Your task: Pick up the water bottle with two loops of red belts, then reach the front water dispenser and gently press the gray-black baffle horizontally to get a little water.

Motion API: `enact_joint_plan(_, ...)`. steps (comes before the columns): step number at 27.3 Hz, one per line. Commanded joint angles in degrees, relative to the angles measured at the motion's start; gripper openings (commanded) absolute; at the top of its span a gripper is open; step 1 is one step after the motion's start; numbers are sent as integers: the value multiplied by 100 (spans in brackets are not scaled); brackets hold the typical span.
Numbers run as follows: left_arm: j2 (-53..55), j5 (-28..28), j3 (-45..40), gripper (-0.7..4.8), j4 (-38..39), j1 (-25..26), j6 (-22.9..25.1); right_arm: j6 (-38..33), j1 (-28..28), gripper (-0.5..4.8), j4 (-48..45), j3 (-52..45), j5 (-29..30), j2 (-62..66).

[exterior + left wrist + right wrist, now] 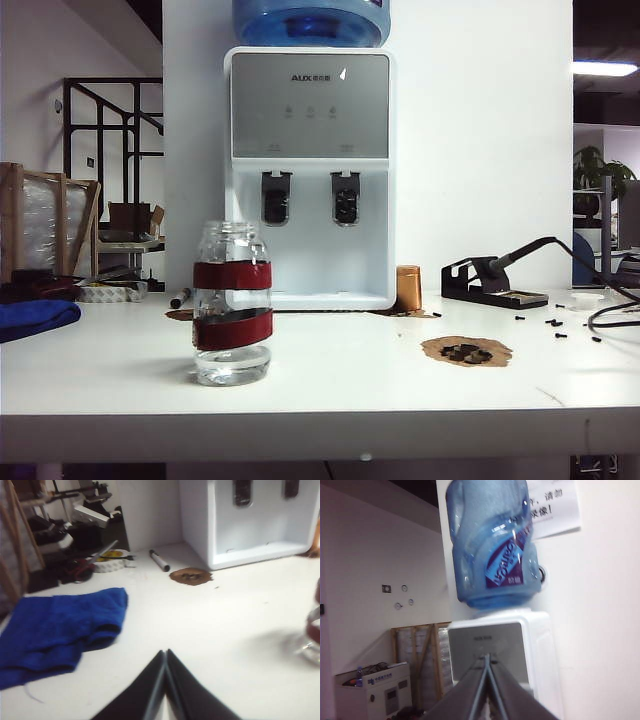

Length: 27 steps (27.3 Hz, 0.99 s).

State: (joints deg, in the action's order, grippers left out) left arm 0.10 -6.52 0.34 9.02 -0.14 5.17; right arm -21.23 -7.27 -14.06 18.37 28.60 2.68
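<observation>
On the white table [330,385], a blue cloth [35,318] lies bunched at the far left edge of the exterior view. To its right, near the front of the table, the water bottle [232,303] stands upright on its own: clear glass with a wide open neck, two dark red bands around its body and a little water in the bottom. Nothing is touching it.

Behind the bottle and well apart from it, the water dispenser [310,180] stands against the white wall, its silver-gray panel above two dark tap paddles and the blue jug [311,22] on top. Just beside the dispenser's right foot stands a small copper-coloured cylinder [408,288]. Farther right, a round brown mat [466,351] lies flat on the table with dark pieces on it, and behind that sits a black soldering stand [493,283], loose black screws scattered near it.

Neither arm appears in the exterior view. In the left wrist view, the left gripper [165,655] hangs low over bare table, its fingers pressed together with nothing between them, the blue cloth to one side and the bottle at the frame's edge. In the right wrist view, the right gripper [487,658] is likewise clenched and empty, raised and pointing at the dispenser's panel and jug.
</observation>
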Motion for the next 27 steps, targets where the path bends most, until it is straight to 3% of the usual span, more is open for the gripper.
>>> enact_joint_plan(1,-2,-315,-7,-5,17,0,-330,4,20,-2,251,787,481,756)
enact_joint_plan(9,-2,-553,118,-5,-24,-4,-238,487,48,-2,262,2310,2476,2413)
enact_joint_plan(11,0,-730,236,-5,-61,-7,-238,448,48,-2,284,2490,2573,2614)
enact_joint_plan(16,26,-1113,623,-5,-260,-7,-236,-404,50,-2,269,3045,2970,3576)
enact_joint_plan(19,98,-1235,1067,-5,-118,-4,-238,-350,146,-2,262,3128,3042,3906)
enact_joint_plan(21,313,-1300,1469,-5,260,-4,-240,-70,514,-2,411,3126,3034,4113)
enact_joint_plan(22,527,-1346,1751,-5,560,-9,-243,310,953,-2,595,3126,2938,4308)
enact_joint_plan(25,754,-1412,2048,-5,861,-9,-243,901,1801,-3,990,3126,2354,4577)
enact_joint_plan(27,835,-1434,2199,-5,992,-11,-243,1362,2500,-2,1276,3126,1497,4752)
